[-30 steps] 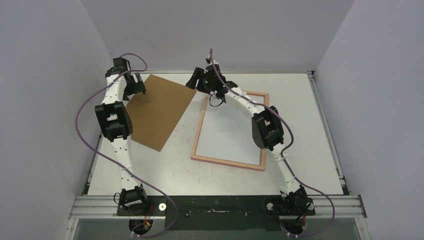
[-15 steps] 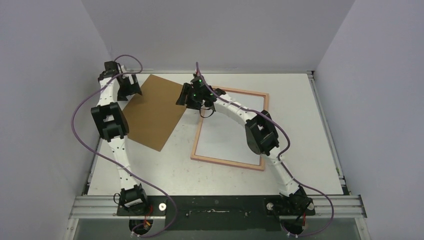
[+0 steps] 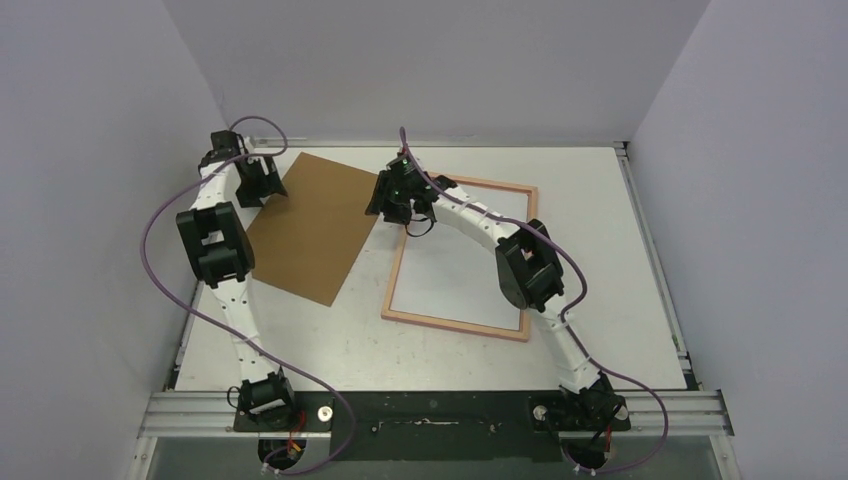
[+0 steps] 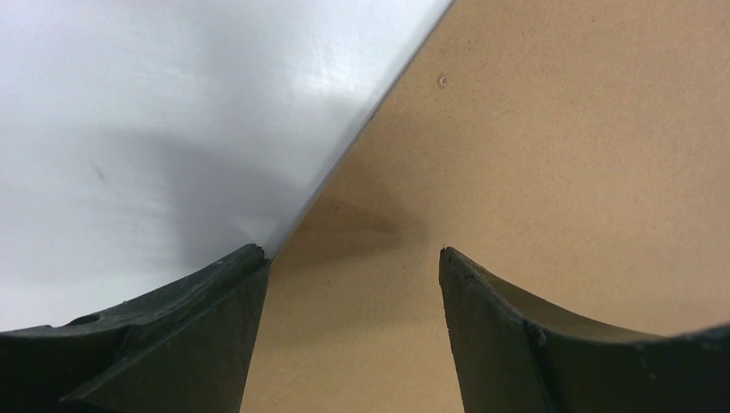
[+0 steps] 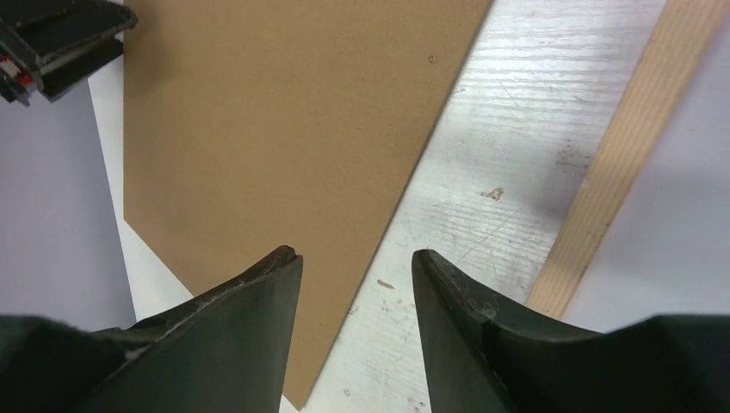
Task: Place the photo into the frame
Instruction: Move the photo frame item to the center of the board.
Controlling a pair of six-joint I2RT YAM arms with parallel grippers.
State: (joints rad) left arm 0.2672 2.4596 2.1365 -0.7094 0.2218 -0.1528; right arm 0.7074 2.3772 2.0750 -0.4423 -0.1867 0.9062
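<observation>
The frame (image 3: 455, 326) lies flat right of centre, its light wood side (image 5: 637, 129) up. A smooth white sheet (image 3: 455, 265) fills it, seemingly the photo's plain back; no printed side shows. The brown backing panel (image 3: 315, 225) lies to its left. My left gripper (image 3: 262, 180) is open and low over the panel's far-left corner, one finger on each side of the panel's edge (image 4: 353, 258). My right gripper (image 3: 395, 200) is open and empty above the panel's right edge (image 5: 355, 255), just left of the frame's far-left corner.
A strip of scratched white table (image 5: 491, 172) separates the panel (image 5: 275, 129) from the frame. The left gripper's body (image 5: 60, 39) shows across the panel. Grey walls enclose the table on three sides, and the left arm runs along the left edge (image 3: 215, 240).
My right gripper has moved toward the near side at the panel's right edge. My left gripper has shifted slightly at the panel's far-left corner. The panel has turned slightly; the frame has not moved.
</observation>
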